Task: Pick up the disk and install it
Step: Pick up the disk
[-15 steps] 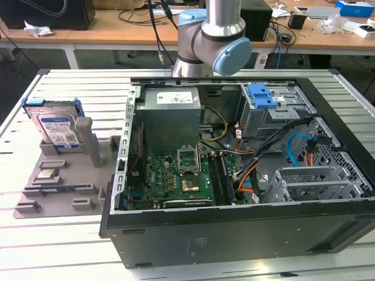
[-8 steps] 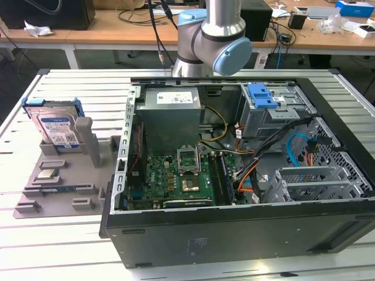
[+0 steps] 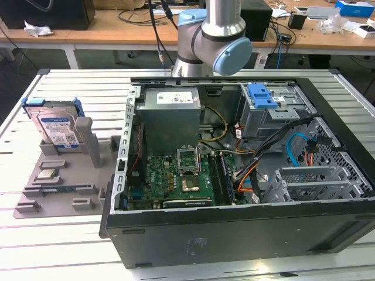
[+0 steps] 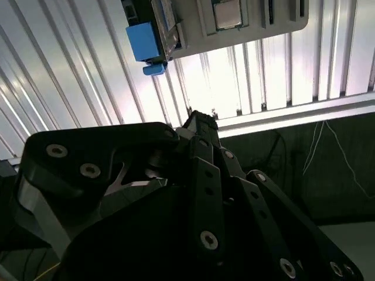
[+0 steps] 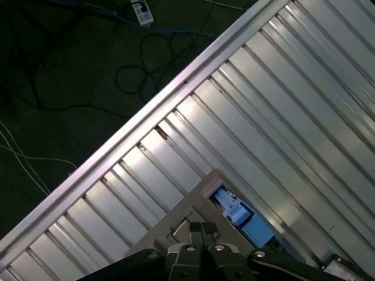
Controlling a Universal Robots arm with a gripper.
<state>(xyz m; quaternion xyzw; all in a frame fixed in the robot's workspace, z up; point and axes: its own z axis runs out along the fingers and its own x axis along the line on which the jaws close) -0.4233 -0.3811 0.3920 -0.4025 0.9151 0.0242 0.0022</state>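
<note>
The disk is a silver drive with a white and blue label in a blue carrier frame. It stands on edge in a grey holder on the exterior view's left, beside the open computer case. In both wrist views my gripper hangs high over the ribbed metal table near its edge, fingers together with nothing between them. A blue corner of the disk's carrier shows just beyond the fingertips, well below them.
The grey holder also carries a small processor chip. Inside the case are a grey power-supply box, a green motherboard and a drive cage with a blue latch. Past the table edge lies dark floor with cables.
</note>
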